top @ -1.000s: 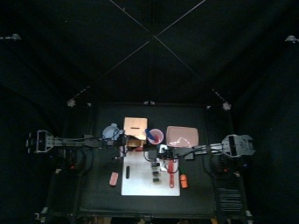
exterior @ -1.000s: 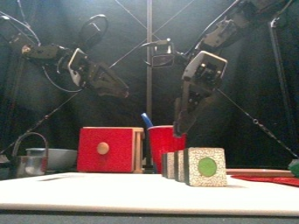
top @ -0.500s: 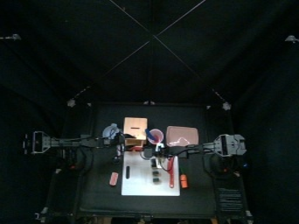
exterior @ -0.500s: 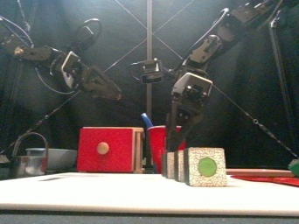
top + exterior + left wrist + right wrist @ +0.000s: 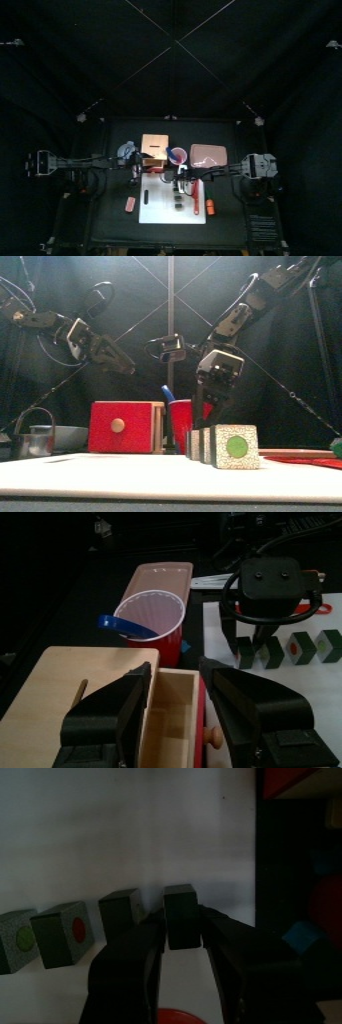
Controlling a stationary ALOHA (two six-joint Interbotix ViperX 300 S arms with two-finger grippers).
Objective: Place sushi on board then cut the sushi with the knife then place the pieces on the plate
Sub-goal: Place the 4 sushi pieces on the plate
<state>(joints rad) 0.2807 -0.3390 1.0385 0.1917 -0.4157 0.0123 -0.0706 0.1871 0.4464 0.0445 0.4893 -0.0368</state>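
Sushi [image 5: 227, 446]: a row of dark green blocks standing on the white board [image 5: 151, 212] near the table's middle, already parted by narrow gaps in the right wrist view. The right gripper [image 5: 182, 928] stands low over the row's far end, its jaws parted about one block's width and set to either side of the end block [image 5: 181, 908]; no firm grip shows, and the block rests on the board. The step in hand is judged to be the first transfer to the pink tray [image 5: 207, 153], which lies behind the board and to its right. Hazards: the block beside the chosen one stands just next to one jaw, so closing or lifting off-centre may drag or topple it; a grip taken too near the block's top may let it swing or drop in transit; the red cup [image 5: 187, 421], with the blue knife [image 5: 114, 622] in it, stands just behind the row, so a low carry toward the tray may strike it. The left gripper [image 5: 178, 682] hovers wide open and empty over the wooden box [image 5: 80, 702], left of the cup and apart from the board.
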